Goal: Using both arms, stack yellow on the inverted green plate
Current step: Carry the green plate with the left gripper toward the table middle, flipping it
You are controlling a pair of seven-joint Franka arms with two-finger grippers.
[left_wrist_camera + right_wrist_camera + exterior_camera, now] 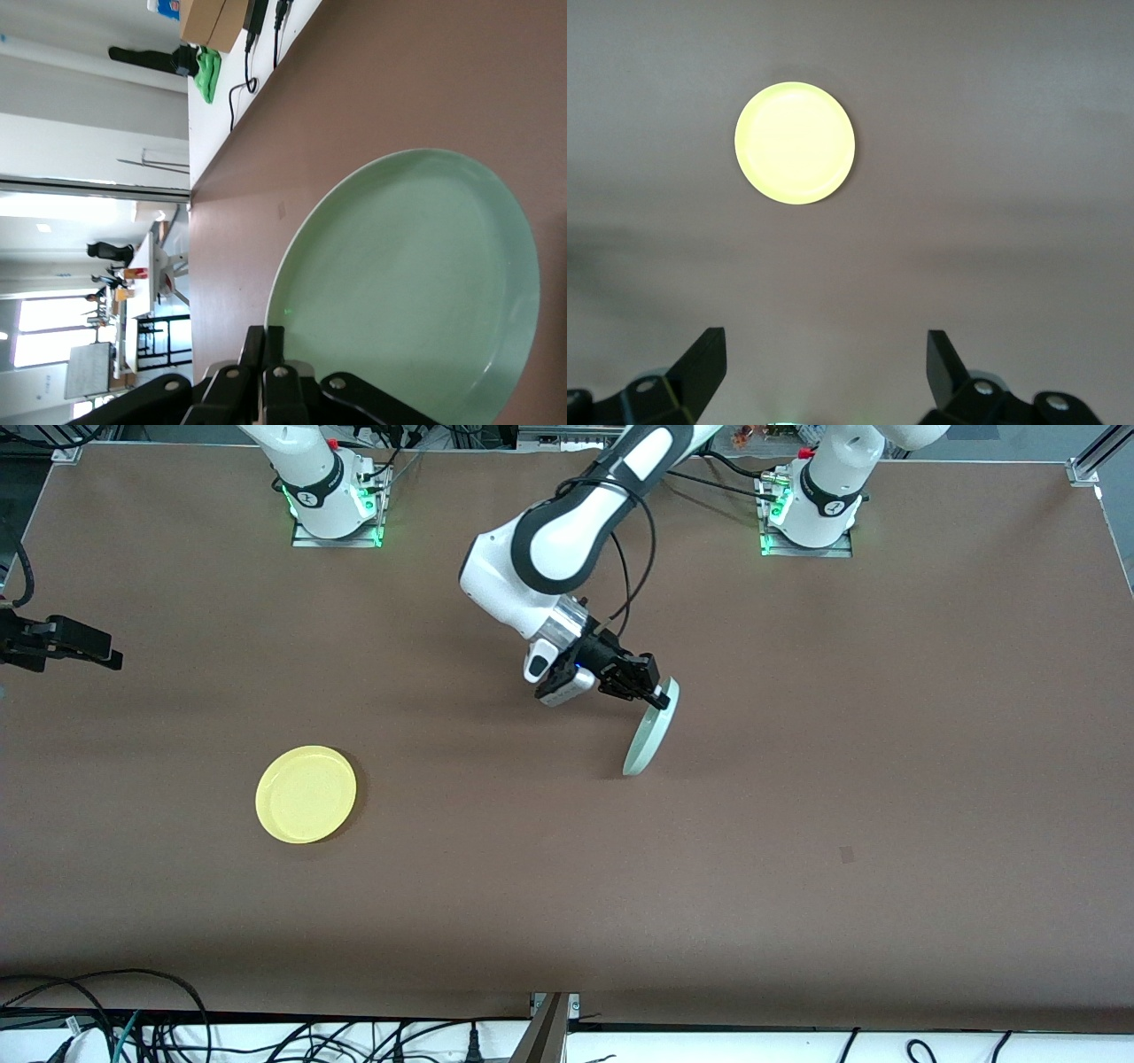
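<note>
The yellow plate lies flat, rim up, on the brown table toward the right arm's end; it also shows in the right wrist view. The pale green plate is held steeply tilted in the air near the table's middle, its lower edge clear of the table. My left gripper is shut on the plate's upper rim; in the left wrist view the fingers pinch the rim of the green plate. My right gripper is open and empty, up in the air at the right arm's end of the table.
Both arm bases stand along the table's edge farthest from the front camera. Cables hang along the edge nearest that camera. A small dark mark is on the table toward the left arm's end.
</note>
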